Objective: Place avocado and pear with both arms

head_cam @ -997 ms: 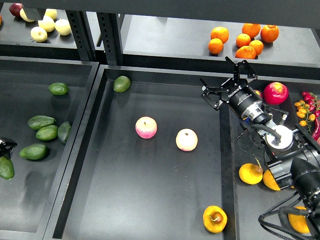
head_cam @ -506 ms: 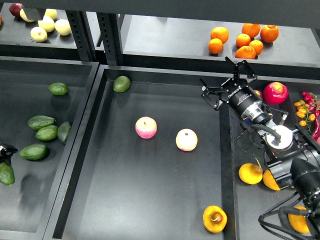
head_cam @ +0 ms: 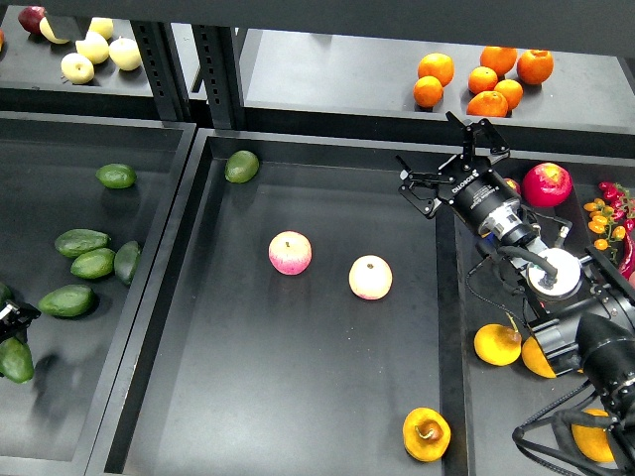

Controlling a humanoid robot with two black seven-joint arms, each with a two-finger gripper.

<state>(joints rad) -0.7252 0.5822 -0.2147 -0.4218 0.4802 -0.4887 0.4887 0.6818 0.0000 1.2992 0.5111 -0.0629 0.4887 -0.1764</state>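
Note:
At the far left edge my left gripper (head_cam: 10,315) shows only as a small dark part. A dark green avocado (head_cam: 15,359) hangs just below it over the left tray (head_cam: 60,416) and casts a shadow, so it looks held. The pear (head_cam: 427,433), yellow-orange with a brown dimple, lies at the front right of the centre tray (head_cam: 298,387). My right gripper (head_cam: 451,164) is open and empty above the tray's back right corner, far from the pear.
Several more avocados (head_cam: 81,241) lie in the left tray. A rounder green avocado (head_cam: 241,166) and two pink-and-yellow apples (head_cam: 290,253) (head_cam: 370,277) lie in the centre tray. Oranges (head_cam: 481,74) sit on the back shelf. A red apple (head_cam: 548,183) and yellow fruits (head_cam: 498,344) lie beside my right arm.
My left gripper and the avocado under it have moved together down the view, towards me. The right arm and the pear have not moved.

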